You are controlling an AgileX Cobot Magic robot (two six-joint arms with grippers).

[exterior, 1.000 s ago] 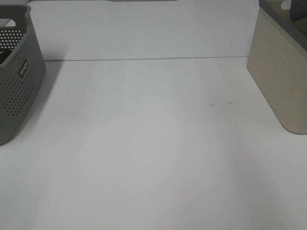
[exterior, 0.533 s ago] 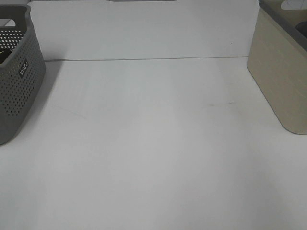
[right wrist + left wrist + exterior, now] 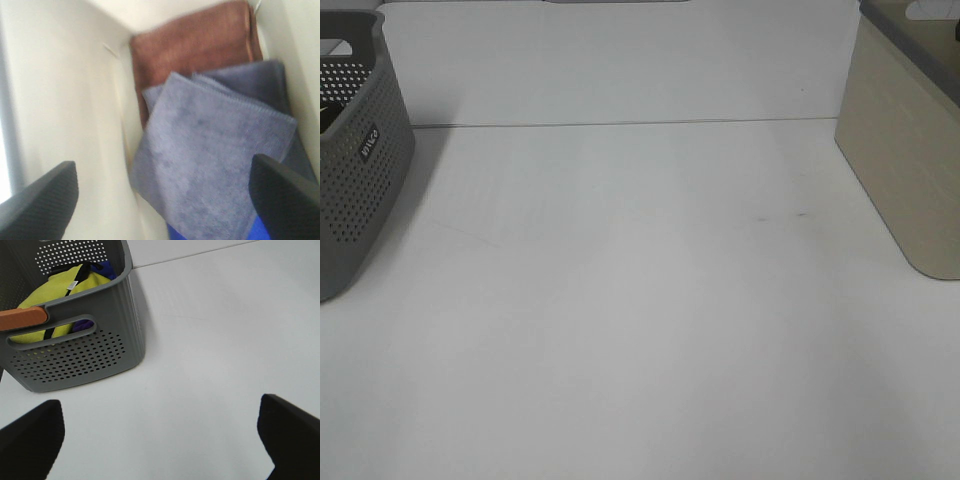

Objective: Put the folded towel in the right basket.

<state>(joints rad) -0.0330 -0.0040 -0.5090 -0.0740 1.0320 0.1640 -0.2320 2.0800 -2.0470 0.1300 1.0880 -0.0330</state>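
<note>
Two end effectors are both spread wide, with nothing between their fingers. The right end effector (image 3: pixel 162 205) hangs over the inside of the right basket (image 3: pixel 65 100), its dark fingertips (image 3: pixel 40 200) far apart on either side. Straight below it, between the two fingers, lies the folded towel (image 3: pixel 215 165). It is grey-blue, rests loose inside the basket, and is gripped by neither finger. Beyond the towel, farther from the end effector, a brown towel (image 3: pixel 195 45) lies partly under it. A strip of bright blue cloth (image 3: pixel 220 234) shows at the towel's nearer edge. This view is a little blurred.

The left end effector (image 3: pixel 160 440) hovers above the white bench (image 3: pixel 225 340), its fingers equally wide. Ahead of it and off to one side stands a grey perforated basket (image 3: pixel 80 355) holding a yellow cloth (image 3: pixel 75 282) and a purple-blue cloth (image 3: pixel 106 268). An orange piece (image 3: pixel 22 318) sits at its rim. From the high camera, the two baskets stand well apart at opposite sides of the bench.
</note>
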